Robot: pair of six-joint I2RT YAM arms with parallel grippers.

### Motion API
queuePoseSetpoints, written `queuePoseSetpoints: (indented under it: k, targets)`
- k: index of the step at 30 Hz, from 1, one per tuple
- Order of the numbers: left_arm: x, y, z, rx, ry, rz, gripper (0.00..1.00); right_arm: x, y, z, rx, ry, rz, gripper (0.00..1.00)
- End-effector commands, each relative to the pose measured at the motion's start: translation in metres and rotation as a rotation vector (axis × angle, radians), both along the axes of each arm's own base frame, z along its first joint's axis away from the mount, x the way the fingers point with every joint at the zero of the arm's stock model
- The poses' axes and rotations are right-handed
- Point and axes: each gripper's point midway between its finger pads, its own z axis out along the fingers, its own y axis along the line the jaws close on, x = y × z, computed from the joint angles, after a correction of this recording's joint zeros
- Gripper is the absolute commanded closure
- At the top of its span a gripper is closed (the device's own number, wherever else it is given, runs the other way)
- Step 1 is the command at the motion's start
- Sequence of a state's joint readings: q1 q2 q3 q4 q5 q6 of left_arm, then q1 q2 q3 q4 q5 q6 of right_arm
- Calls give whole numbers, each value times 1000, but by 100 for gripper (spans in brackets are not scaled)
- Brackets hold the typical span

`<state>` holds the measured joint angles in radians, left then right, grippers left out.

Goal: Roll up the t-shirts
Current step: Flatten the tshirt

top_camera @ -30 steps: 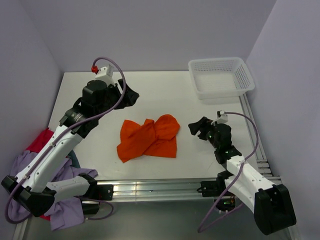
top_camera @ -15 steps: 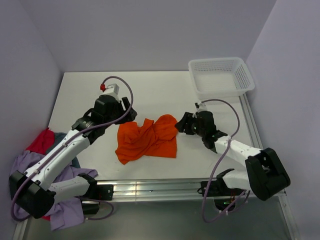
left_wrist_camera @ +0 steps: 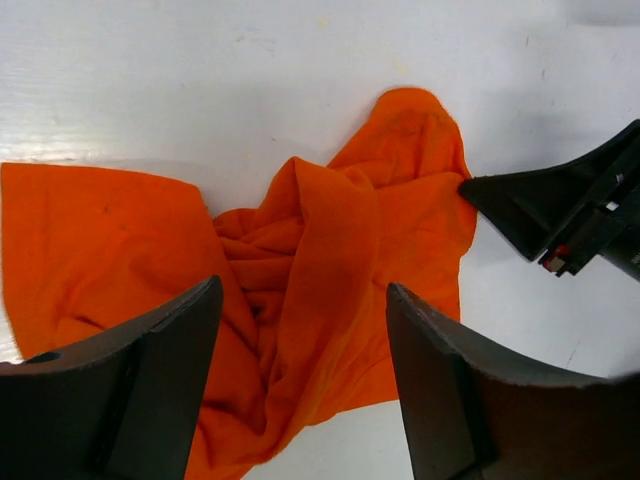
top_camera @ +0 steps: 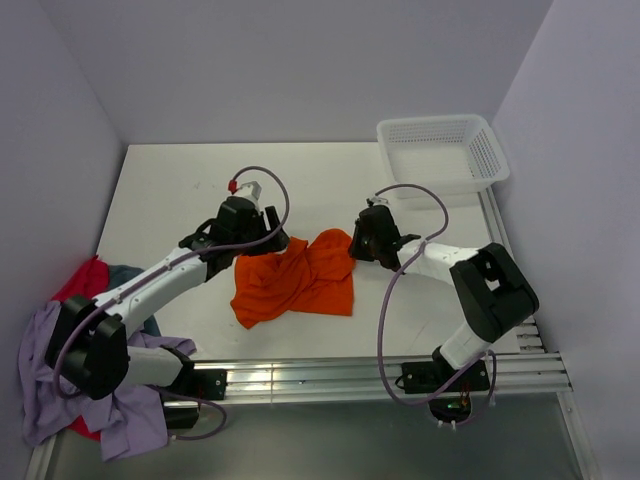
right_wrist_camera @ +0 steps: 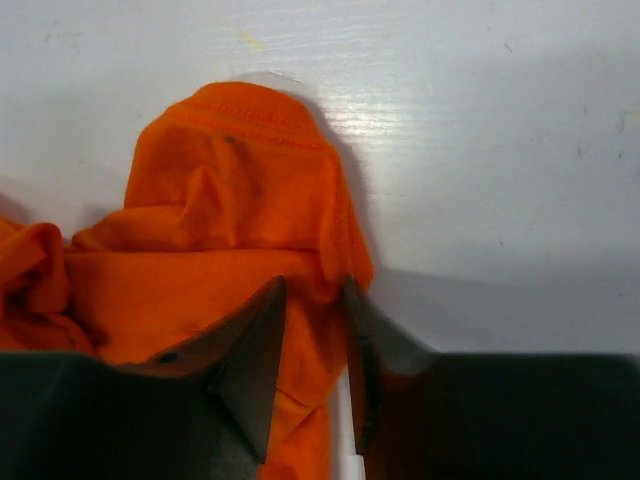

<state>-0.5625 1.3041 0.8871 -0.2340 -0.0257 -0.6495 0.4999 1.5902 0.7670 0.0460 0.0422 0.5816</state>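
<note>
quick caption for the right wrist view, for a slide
Right gripper, jaws slightly apart, straddling the rumpled edge of the orange t-shirt on the white table.

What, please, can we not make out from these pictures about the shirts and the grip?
- Right wrist view: whether the right jaws truly pinch the orange t-shirt; their own tips cover the hem.
- Top view: how many shirts lie in the pile at the table's left edge; the left arm lies over it and the shirts overlap.
- All views: the orange t-shirt's collar and sleeves, lost in crumpled folds.
</note>
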Motion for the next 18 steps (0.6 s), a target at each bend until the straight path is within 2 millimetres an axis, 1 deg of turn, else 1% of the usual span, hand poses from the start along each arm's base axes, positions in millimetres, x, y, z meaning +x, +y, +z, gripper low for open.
queuePoseSetpoints:
  k: [1,2,3,5,6,8,9,10,11,12,13,14,15,16,17,18]
  targets:
    - [-1,-21,-13,-47,6,-61,29,6,7,14,6,-58,13,84]
    - [-2,-22,-17,-52,13,-64,31,6,7,14,9,-62,20,94]
    - [-6,-25,-22,-68,22,-75,37,4,9,16,20,-67,35,100]
    - [-9,-26,-27,-76,26,-81,46,2,9,21,40,-97,40,100]
    - [-12,-25,-31,-74,31,-82,64,0,9,25,50,-112,42,100]
    - [-13,-23,-30,-70,25,-85,70,-2,5,42,77,-179,37,100]
    - [-13,-22,-30,-61,24,-87,79,0,1,51,76,-221,16,100]
    - [-14,-20,-30,-49,24,-81,84,-4,-6,65,92,-281,-1,100]
    - [-13,-18,-29,-43,24,-76,93,-5,-12,73,94,-316,-23,100]
    - [-13,-16,-27,-37,18,-69,100,-7,-18,95,118,-383,-52,100]
    - [-13,-15,-22,-42,6,-66,100,-9,-33,93,99,-409,-112,100]
    - [-14,-13,-19,-38,-2,-59,100,-12,-40,98,116,-431,-151,100]
    - [-13,-11,-15,-40,-15,-55,100,-16,-47,116,149,-489,-183,100]
    - [-14,-10,-4,-55,-40,-52,100,-21,-59,110,140,-507,-233,100]
    - [-15,-9,2,-60,-50,-47,100,-24,-67,114,149,-530,-264,100]
    - [-16,-8,8,-69,-60,-46,100,-28,-74,128,185,-578,-299,100]
